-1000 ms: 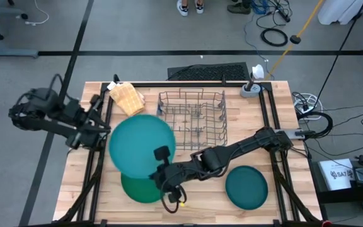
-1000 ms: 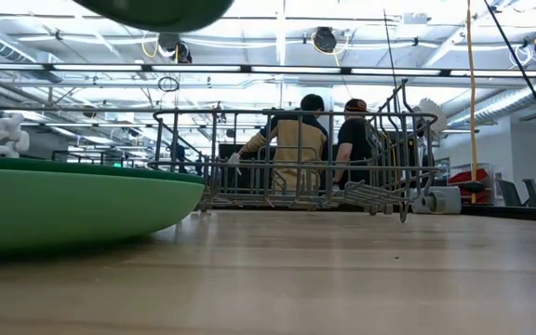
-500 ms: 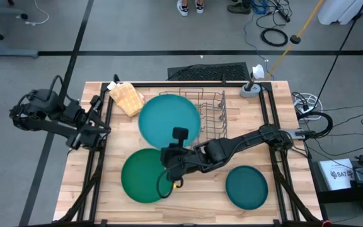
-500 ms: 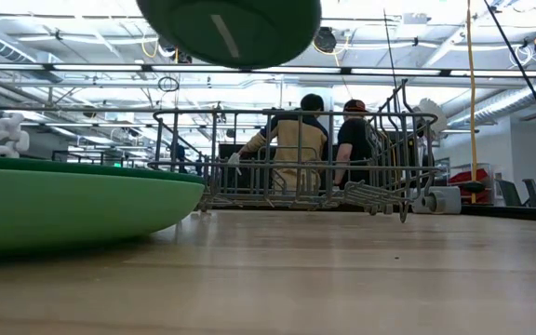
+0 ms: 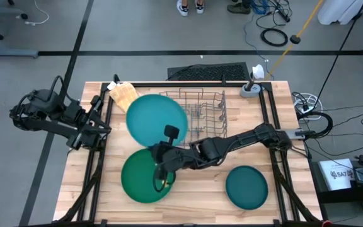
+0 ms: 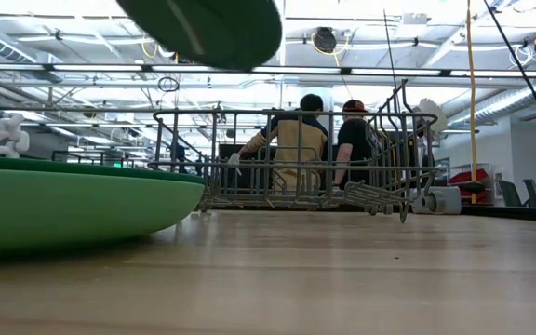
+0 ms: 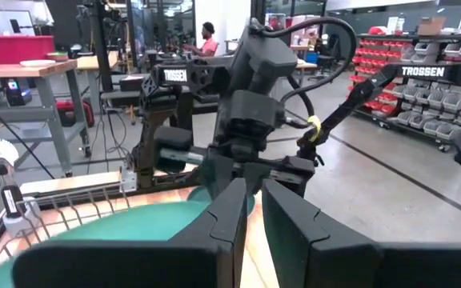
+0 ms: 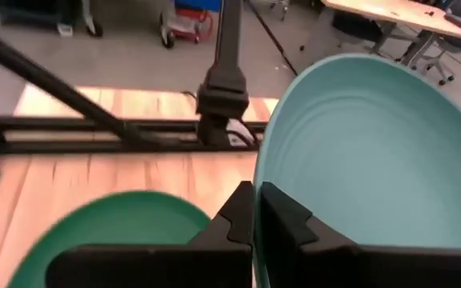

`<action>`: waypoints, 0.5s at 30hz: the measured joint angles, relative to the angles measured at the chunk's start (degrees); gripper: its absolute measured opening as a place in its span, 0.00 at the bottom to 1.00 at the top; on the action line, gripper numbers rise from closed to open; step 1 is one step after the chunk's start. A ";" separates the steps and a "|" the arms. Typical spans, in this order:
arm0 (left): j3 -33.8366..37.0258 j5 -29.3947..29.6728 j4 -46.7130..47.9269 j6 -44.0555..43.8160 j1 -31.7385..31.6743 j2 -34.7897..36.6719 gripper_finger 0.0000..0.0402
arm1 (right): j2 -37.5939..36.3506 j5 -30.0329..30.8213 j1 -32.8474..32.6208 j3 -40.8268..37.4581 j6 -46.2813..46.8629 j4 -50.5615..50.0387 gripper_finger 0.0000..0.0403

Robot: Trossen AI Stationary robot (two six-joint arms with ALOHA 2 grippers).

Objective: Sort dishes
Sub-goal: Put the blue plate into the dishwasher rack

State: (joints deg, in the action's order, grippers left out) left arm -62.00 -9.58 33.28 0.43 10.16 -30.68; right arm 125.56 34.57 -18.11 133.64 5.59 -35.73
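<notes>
My right gripper (image 5: 163, 153) is clenched on the rim of the big teal plate (image 5: 157, 118), holding it in the air at about the table's eleven o'clock, its right side overlapping the left side of the wire rack (image 5: 197, 113). The rack stands at twelve o'clock and I can see no dish in it. Directly under my wrist the dark green plate (image 5: 142, 178) lies flat on the table (image 5: 257, 132) at seven o'clock. A smaller dark teal plate (image 5: 246, 187) sits at five o'clock, well apart. A tan waffle lump (image 5: 122, 94) rests at the far-left corner. My left gripper (image 7: 249, 210) waits at nine o'clock over the table's left edge, fingers nearly together, holding nothing
</notes>
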 joint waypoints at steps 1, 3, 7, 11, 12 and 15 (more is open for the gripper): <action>0.00 0.02 0.00 -0.01 0.00 -0.03 0.13 | 0.42 -0.46 0.22 0.00 0.47 1.86 0.00; 0.02 0.02 -0.01 -0.04 0.00 -0.06 0.13 | 1.44 -1.57 0.46 0.00 0.15 7.85 0.00; 0.02 0.04 -0.21 -0.01 -0.01 -0.27 0.13 | 3.69 -5.21 0.68 -0.02 -1.20 16.07 0.00; 0.02 0.04 -0.50 -0.01 0.01 -0.44 0.13 | 6.03 -9.03 1.91 -0.02 -0.73 24.12 0.00; 0.02 0.04 -0.42 -0.02 0.01 -0.46 0.13 | 6.73 -9.44 2.18 -0.02 -0.77 25.56 0.00; 0.02 0.04 -0.48 0.00 0.01 -0.48 0.13 | 8.03 -11.11 2.83 -0.07 -0.91 28.77 0.00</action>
State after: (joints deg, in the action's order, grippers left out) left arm -61.98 -9.54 32.80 0.43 10.17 -31.16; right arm 133.59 23.46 -15.28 133.58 4.69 -6.96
